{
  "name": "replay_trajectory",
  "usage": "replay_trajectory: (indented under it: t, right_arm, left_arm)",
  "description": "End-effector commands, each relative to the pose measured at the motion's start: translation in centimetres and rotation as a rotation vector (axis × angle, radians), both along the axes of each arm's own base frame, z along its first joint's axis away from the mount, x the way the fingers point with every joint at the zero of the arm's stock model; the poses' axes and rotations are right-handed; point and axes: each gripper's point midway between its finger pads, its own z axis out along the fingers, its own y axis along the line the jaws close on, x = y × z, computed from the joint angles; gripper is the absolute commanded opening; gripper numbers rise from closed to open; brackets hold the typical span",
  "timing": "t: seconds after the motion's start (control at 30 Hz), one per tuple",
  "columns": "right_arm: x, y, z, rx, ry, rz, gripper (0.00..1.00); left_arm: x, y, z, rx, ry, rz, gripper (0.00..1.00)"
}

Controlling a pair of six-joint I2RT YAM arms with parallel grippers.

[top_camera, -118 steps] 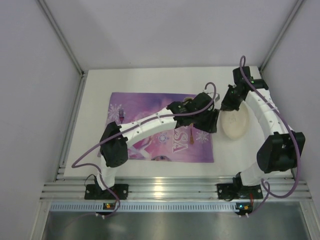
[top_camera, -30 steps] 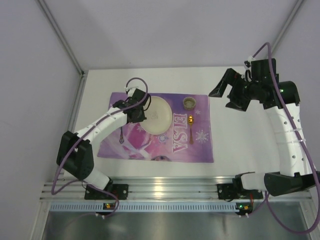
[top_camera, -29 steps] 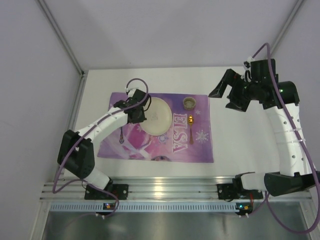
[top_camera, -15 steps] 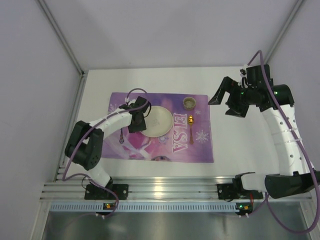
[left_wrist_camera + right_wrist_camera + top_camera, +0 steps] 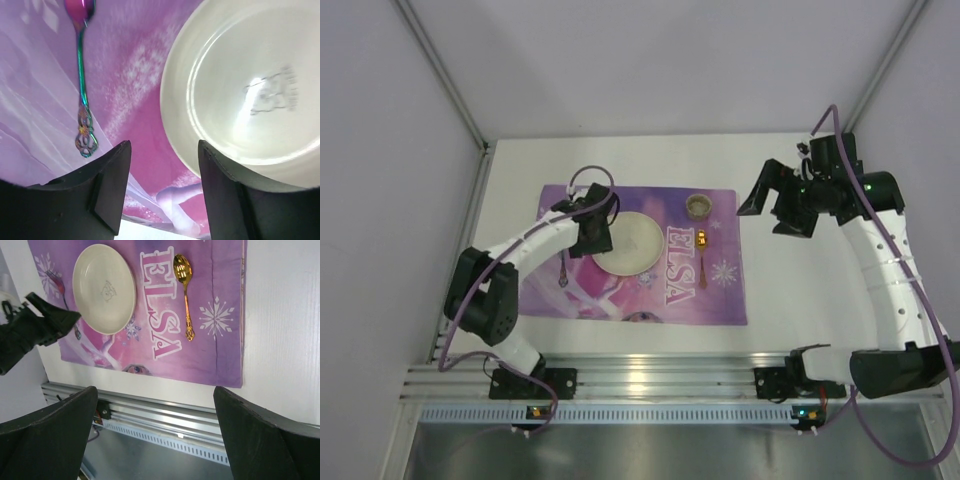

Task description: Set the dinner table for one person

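The dinner table [image 5: 800, 290] is a white top with a purple ELSA placemat [image 5: 720, 290] on it. A cream plate [image 5: 635, 243] lies flat on the mat. My left gripper [image 5: 597, 238] hovers at the plate's left rim. In the left wrist view it [image 5: 164, 150] is open, with only placemat between its fingers [image 5: 107, 190] and the plate [image 5: 250, 85] beside the right one. An iridescent fork [image 5: 82, 85] lies left of the plate. A gold spoon [image 5: 702, 246] lies to its right. My right gripper [image 5: 772, 210] hangs wide open and empty above the mat's right edge.
A small round cup [image 5: 698, 206] stands at the mat's far edge, above the spoon. Aluminium rails [image 5: 650, 378] run along the table's near edge, with both arm bases on them. Grey walls close in on the left, back and right.
My left gripper has opened and let go of the plate's rim. The plate now lies further left, on the mat. The right gripper has risen and opened wide.
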Motion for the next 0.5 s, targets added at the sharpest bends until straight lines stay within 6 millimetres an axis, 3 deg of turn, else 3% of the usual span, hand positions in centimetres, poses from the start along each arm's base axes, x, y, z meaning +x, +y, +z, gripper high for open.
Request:
replay_trajectory:
  t: [0.0,0.07,0.17,0.27,0.3,0.33,0.37,0.47]
  right_arm:
    - [0.6,-0.5,1.3,-0.019,-0.096,0.009,1.00]
    - [0.7,-0.5,1.3,-0.020,-0.101,0.011,1.00]
    - [0.9,-0.6,1.6,-0.023,-0.121,0.016,1.00]
    - [1.0,-0.5,2.7,-0.019,-0.177,0.030,1.00]
    - [1.0,-0.4,3.1,-0.019,-0.195,0.037,1.00]
    - [1.0,-0.4,3.5,-0.018,-0.213,0.041,1.00]
    - [1.1,-0.4,4.4,-0.015,-0.250,0.045,1.00]
    - [0.8,-0.5,6.4,-0.019,-0.323,0.055,1.00]
  left_arm:
    - [2.9,0.4,8.4,0.000,-0.213,-0.035,0.61]
    - [3.7,0.9,12.2,0.011,-0.311,-0.043,0.62]
    - [4.1,2.2,16.0,0.040,-0.430,-0.031,0.65]
    - [4.1,3.3,17.4,0.080,-0.508,-0.058,0.66]
    - [4.4,3.5,19.3,0.060,-0.601,-0.053,0.66]
    - [4.3,3.7,19.8,0.064,-0.639,-0.061,0.66]
    - [3.7,4.4,18.2,0.112,-0.630,-0.104,0.65]
    - [3.1,5.3,19.2,0.134,-0.834,-0.170,0.65]
